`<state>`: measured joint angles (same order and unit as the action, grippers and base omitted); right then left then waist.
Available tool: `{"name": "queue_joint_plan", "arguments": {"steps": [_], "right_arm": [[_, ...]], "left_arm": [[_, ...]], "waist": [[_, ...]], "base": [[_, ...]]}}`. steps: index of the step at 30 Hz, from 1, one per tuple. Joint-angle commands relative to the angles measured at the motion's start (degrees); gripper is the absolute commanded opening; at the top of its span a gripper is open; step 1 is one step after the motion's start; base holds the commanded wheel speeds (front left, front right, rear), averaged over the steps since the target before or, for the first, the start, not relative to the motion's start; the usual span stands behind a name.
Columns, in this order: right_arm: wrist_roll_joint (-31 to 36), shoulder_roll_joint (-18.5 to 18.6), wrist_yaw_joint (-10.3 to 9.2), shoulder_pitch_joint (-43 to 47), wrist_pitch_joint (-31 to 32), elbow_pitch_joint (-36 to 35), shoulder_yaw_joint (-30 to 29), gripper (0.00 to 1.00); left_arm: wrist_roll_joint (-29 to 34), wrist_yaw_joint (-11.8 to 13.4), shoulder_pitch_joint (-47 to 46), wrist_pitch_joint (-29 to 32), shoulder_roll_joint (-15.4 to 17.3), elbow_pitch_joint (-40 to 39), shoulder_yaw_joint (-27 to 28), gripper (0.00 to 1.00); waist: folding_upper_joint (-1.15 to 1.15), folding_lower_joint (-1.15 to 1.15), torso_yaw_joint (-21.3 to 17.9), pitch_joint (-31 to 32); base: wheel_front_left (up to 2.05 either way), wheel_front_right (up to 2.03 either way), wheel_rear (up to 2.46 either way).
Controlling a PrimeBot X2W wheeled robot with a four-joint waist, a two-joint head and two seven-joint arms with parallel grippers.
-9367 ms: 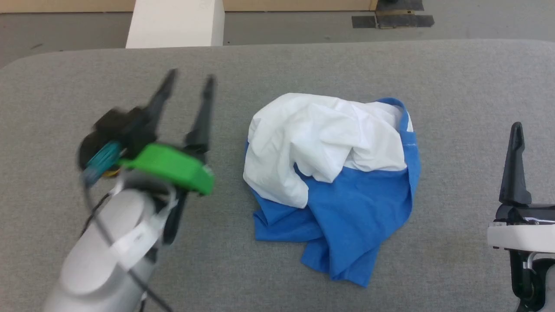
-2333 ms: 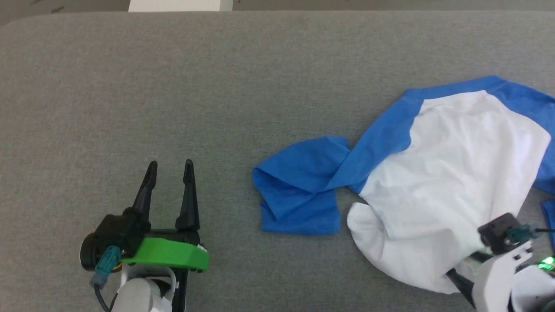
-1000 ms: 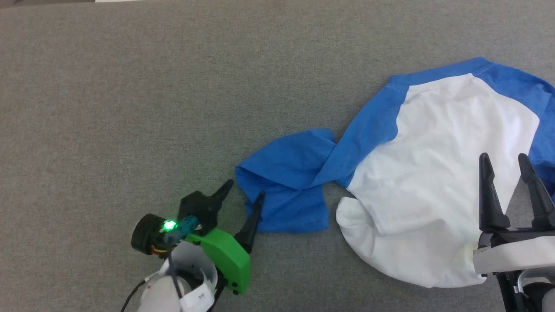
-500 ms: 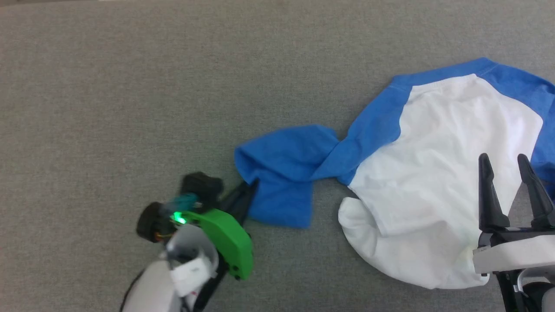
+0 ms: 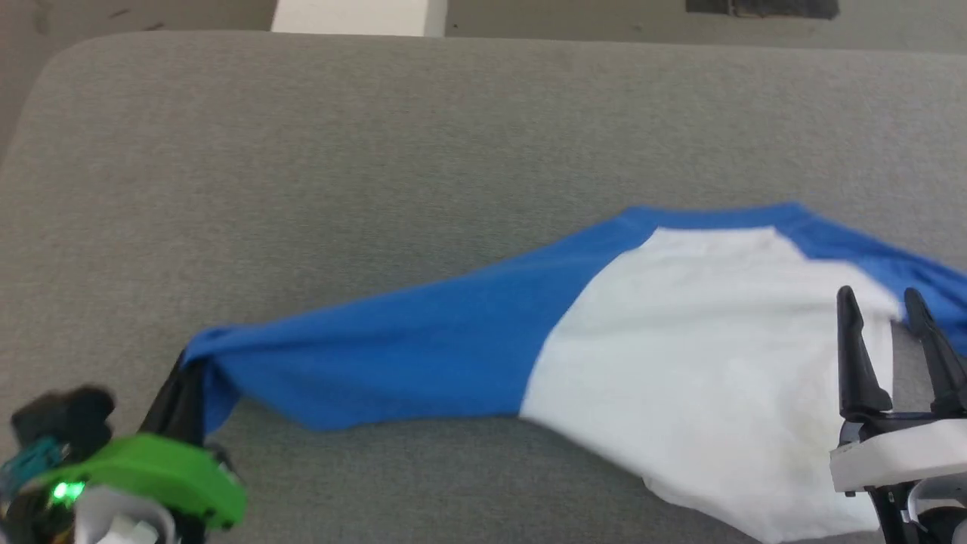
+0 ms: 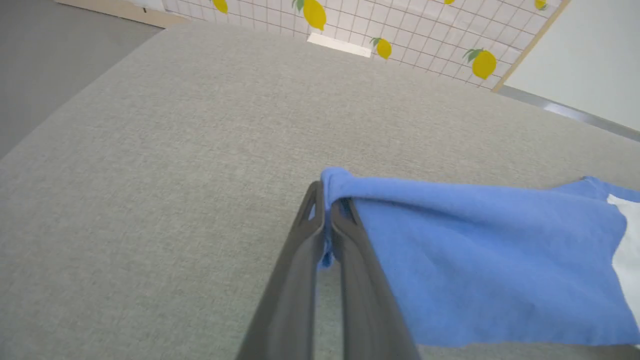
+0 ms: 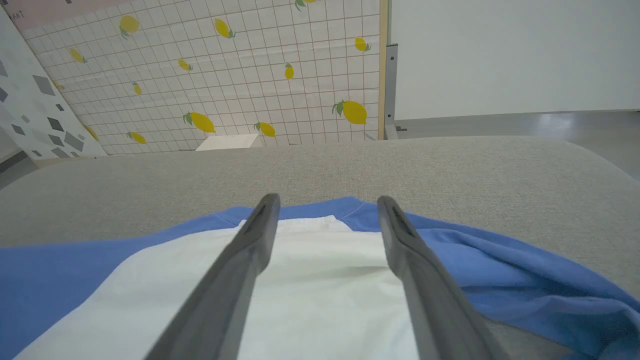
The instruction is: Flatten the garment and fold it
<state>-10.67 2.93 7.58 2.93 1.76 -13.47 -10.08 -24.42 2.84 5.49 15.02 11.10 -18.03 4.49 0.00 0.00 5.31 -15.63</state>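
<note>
Head view: the garment [image 5: 680, 363] is laid across the right half of the grey padded table [image 5: 378, 151]. Its white body is spread toward the table's near right corner, and its blue neck trim [image 5: 710, 215] is turned toward the table's far edge. One blue sleeve [image 5: 393, 340] is drawn out in a long, taut band from the body toward the table's near left corner.

The left gripper [image 5: 181, 385] is positioned at the table's near left corner. In the left wrist view the two dark fingers of the left gripper [image 6: 327, 200] are seen pressed together, with the cuff end of the sleeve [image 6: 475, 260] pinched between their tips. A small fold of blue cloth is wrapped over the tips.

The right gripper [image 5: 878, 295] is positioned at the table's near right side, above the white body. In the right wrist view its fingers [image 7: 230, 280] are spread wide apart, and nothing is held between them. Between the tips of the right gripper [image 7: 327, 200] the neck trim is visible, and rumpled blue cloth [image 7: 525, 280] is bunched on the table at the right of the body.

Beyond the table's far edge a white block [image 5: 359, 15] is seen on the floor, and a tiled wall with a lemon pattern [image 7: 225, 75] is seen behind it.
</note>
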Motion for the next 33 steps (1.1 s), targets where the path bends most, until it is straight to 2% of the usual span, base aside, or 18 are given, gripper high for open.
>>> {"name": "queue_joint_plan", "arguments": {"steps": [1, 5, 6, 7, 8, 13, 17, 21, 24, 28, 33], "right_arm": [[0.35, -0.05, -0.09, 0.74, 0.46, -0.45, -0.1, 1.0], [0.6, -0.05, -0.09, 1.42, 1.45, -0.85, 0.14, 1.0], [0.67, -0.05, -0.09, 1.44, 1.69, -0.94, 0.29, 1.0], [0.77, -0.05, -0.09, 1.4, 2.12, -1.02, 0.72, 1.0], [0.82, -0.05, -0.09, 1.38, 2.3, -1.04, 0.93, 1.0], [0.99, -0.05, -0.09, 1.44, 3.09, -1.42, 1.64, 1.0], [1.24, -0.05, -0.09, 1.56, 3.53, -2.02, 1.97, 1.0], [1.17, -0.05, -0.09, 1.51, 3.71, -2.31, 2.29, 1.0], [1.07, -0.05, -0.09, 1.1, 3.72, -2.47, 2.64, 1.0], [1.05, -0.05, -0.09, 0.41, 3.55, -2.47, 2.63, 1.0], [0.7, -0.05, -0.09, -0.13, 3.1, -1.96, 2.46, 1.0]], "left_arm": [[-0.98, 0.82, 2.7, -0.42, 0.13, 0.15, 1.17, 0.0], [-0.9, 1.38, 6.94, 0.42, -0.74, 2.82, 0.4, 0.0], [-1.6, 1.29, 7.16, 0.5, -1.61, 3.7, -0.2, 0.22], [-1.82, 1.12, 7.05, 0.68, -2.54, 5.38, -1.55, 0.96], [-1.49, 1.07, 6.75, 0.34, -2.74, 6.03, -2.06, 1.0], [-3.66, -1.65, 2.81, -2.97, -4.44, 4.49, -4.17, 1.0], [-2.74, -4.16, -1.86, -4.0, -3.29, -0.72, -6.12, 1.0], [-0.19, -6.73, -6.94, -1.14, -0.73, -1.13, -10.5, 1.0], [3.47, -8.5, -10.15, 3.76, 3.57, 2.4, -15.19, 1.0], [5.76, -9.49, -13.32, 9.74, 7.94, 8.52, -19.34, 1.0], [4.66, -9.97, -15.05, 15.16, 10.8, 15.13, -22.44, 1.0]], "waist": [[0.0, 0.0, 2.51, 1.86], [0.0, 0.0, 4.06, 2.23], [0.0, 0.0, 4.34, 2.29], [0.0, 0.0, 4.66, 2.44], [0.0, 0.0, 4.72, 2.53], [0.0, 0.0, 4.4, 2.94], [0.0, 0.0, 3.43, 2.43], [0.0, 0.0, 2.18, 1.36], [0.0, 0.0, 0.91, 0.03], [0.0, 0.0, -0.51, -1.56], [0.0, 0.0, -1.68, -2.68]], "base": [[0.0, 0.0, 0.0], [0.0, 0.0, 0.0], [0.0, 0.0, 0.0], [0.0, 0.0, 0.0], [0.0, 0.0, 0.0], [0.0, 0.0, 0.0], [0.0, 0.0, 0.0], [0.0, 0.0, 0.0], [0.0, 0.0, 0.0], [0.0, 0.0, 0.0], [0.0, 0.0, 0.0]]}}
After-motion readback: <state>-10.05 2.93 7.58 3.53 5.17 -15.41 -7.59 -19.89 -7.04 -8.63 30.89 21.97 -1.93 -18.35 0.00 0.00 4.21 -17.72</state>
